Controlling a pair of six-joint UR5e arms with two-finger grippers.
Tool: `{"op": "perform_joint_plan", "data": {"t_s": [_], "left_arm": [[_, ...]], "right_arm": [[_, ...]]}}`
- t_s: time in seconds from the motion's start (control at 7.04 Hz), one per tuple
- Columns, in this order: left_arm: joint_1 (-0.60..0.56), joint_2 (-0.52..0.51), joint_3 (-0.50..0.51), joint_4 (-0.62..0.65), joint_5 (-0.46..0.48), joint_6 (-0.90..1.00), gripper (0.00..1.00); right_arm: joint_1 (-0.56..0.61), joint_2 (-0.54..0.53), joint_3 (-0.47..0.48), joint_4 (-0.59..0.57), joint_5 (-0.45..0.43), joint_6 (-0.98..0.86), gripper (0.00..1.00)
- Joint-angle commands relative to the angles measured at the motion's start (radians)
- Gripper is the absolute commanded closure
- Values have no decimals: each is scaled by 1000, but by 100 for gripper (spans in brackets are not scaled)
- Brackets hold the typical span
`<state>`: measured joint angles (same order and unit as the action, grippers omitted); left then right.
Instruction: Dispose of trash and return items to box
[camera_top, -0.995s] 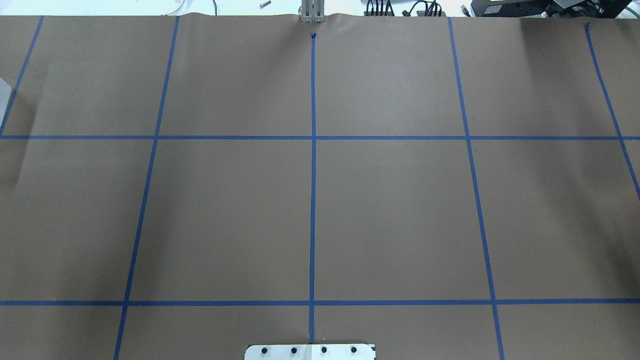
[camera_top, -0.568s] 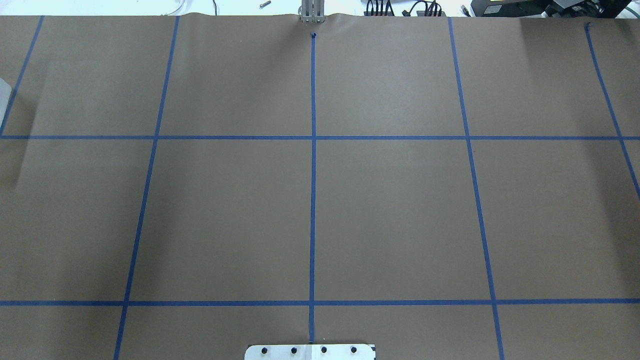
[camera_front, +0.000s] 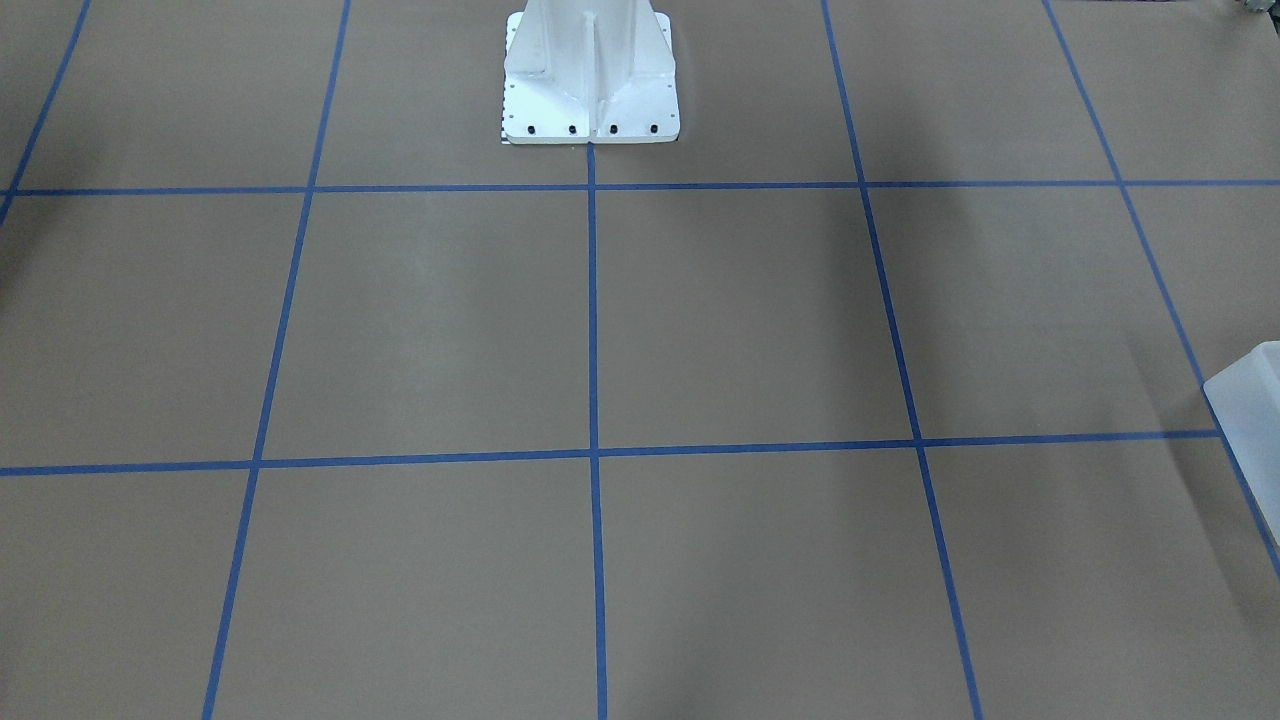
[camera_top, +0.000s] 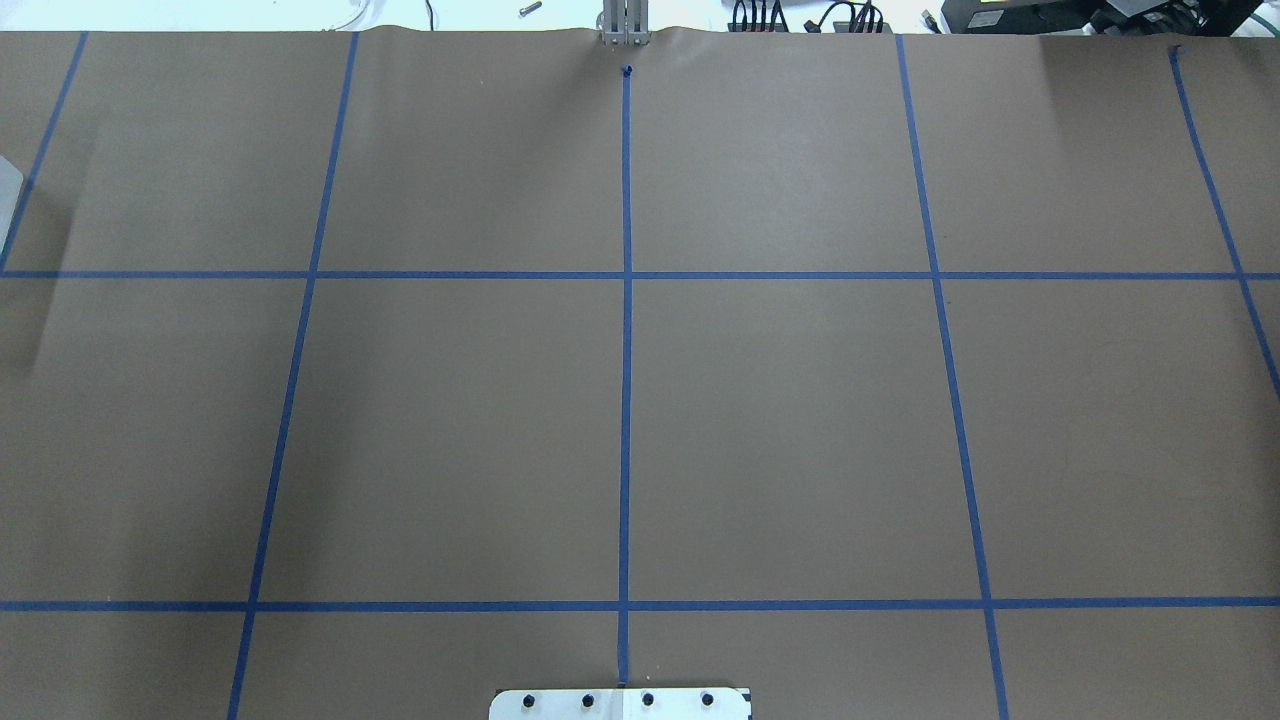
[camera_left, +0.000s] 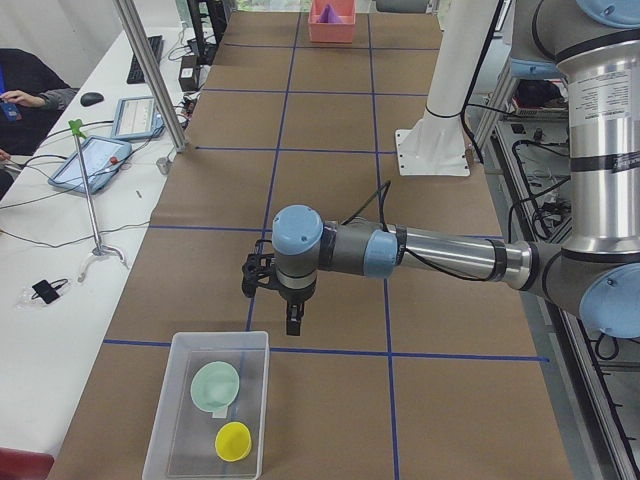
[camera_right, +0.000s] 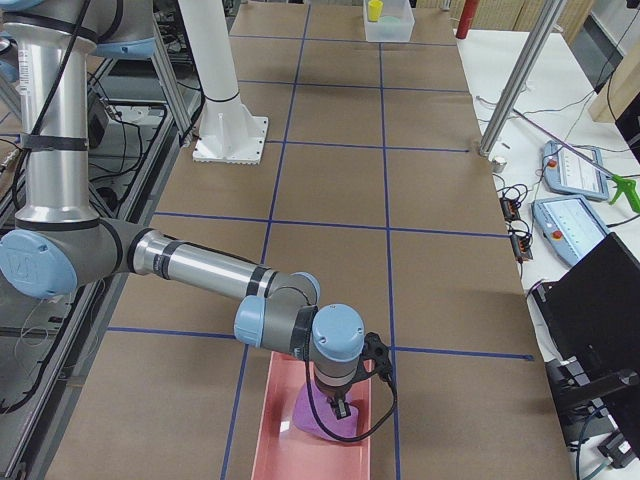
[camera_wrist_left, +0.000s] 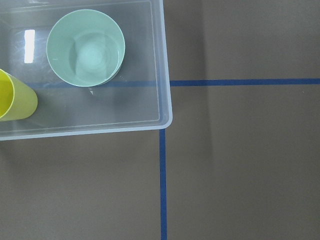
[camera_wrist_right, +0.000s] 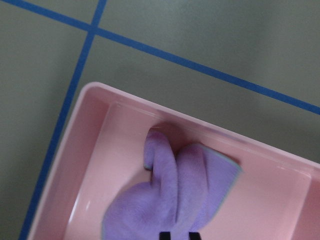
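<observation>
My right gripper (camera_wrist_right: 177, 235) points down into the pink tray (camera_wrist_right: 125, 98), right over the purple cloth (camera_wrist_right: 175, 195) bunched up inside it. Only the dark fingertips (camera_wrist_right: 163, 235) show at the bottom edge of my right wrist view. They stand close together with a narrow gap, and I cannot tell whether they pinch the cloth or only hang above it. The tray lies on the brown paper at the table's end on my right, just beside a crossing of blue tape lines (camera_wrist_right: 200, 67). My left gripper (camera_left: 292, 322) shows only in the side view, pointing down over the paper, so I cannot tell how its jaws stand. It hangs near the box (camera_wrist_left: 163, 60) but outside the box's end wall. The box rests flat at the table's end on my left, across a tape line that shows through its floor. Inside it a pale green bowl (camera_wrist_left: 85, 47) stands upright, with a yellow cup (camera_wrist_left: 15, 102) near it. Between the two arms rises the white pedestal (camera_front: 590, 70).
</observation>
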<state>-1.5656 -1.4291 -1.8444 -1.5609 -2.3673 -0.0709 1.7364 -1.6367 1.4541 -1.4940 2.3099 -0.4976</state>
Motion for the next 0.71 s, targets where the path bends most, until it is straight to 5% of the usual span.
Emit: {"op": "perform_joint_plan", "data": {"t_s": [0.0, 0.28, 0.57], "left_arm": [[4, -8, 8, 11, 2, -1, 1], [22, -8, 4, 134, 3, 0, 1], [27, 28, -2, 119, -7, 14, 1]], "right_arm": [[-113, 12, 72, 5, 106, 267, 1], [-246, 56, 117, 20, 42, 459, 0], [-281, 92, 106, 34, 40, 473, 0]]}}
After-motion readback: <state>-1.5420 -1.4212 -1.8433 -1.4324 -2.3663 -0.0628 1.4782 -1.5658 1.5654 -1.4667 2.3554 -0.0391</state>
